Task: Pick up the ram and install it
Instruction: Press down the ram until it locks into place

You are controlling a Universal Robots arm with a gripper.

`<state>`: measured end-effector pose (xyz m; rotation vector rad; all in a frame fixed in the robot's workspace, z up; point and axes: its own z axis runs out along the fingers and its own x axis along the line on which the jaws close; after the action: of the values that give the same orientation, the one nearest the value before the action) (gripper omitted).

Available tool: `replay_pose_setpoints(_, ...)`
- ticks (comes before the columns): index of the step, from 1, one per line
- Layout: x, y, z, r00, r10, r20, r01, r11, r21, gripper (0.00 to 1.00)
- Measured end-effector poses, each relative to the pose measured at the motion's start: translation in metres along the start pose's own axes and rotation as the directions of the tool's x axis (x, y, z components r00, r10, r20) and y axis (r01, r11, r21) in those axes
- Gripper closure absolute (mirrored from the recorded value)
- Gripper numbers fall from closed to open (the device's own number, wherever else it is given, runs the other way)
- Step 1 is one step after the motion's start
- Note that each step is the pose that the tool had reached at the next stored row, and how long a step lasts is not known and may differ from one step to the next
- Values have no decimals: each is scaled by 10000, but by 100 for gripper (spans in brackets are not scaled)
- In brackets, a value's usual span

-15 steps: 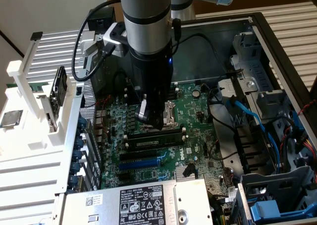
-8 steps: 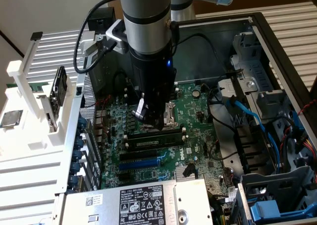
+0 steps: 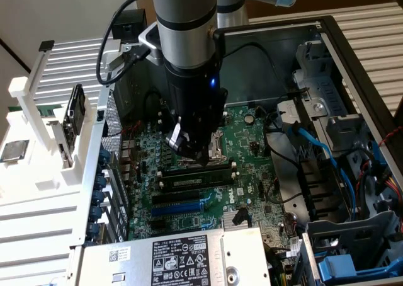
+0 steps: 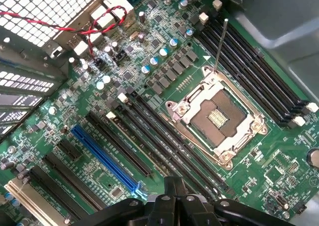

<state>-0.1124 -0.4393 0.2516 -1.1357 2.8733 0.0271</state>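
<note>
tool (image 3: 189, 148) clenched, empty, over the ram (image 3: 196, 180) in its slot; half-seated stick could bend if pushed crooked.

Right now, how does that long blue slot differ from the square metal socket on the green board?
The blue slot is long, narrow and bright blue; the square socket is squat, with a silver metal frame.
The blue slot is one plain strip; the square socket shows gold contacts in its middle, and a thin rod sticks up at its edge.
Both sit fixed on the board.
</note>
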Motion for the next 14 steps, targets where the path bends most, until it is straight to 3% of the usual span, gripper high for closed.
replay_pose_setpoints(3, 0, 0, 0, 9981, 615, 0, -615, 9981, 34, 90)
replay_pose_setpoints(4, 0, 0, 0, 9925, 1223, 1, -1223, 9925, 67, 90)
replay_pose_setpoints(9, 0, 0, 0, 9801, 1985, 6, -1985, 9800, 109, 90)
replay_pose_setpoints(14, 0, 0, 0, 9617, 2742, 14, -2742, 9616, 151, 90)
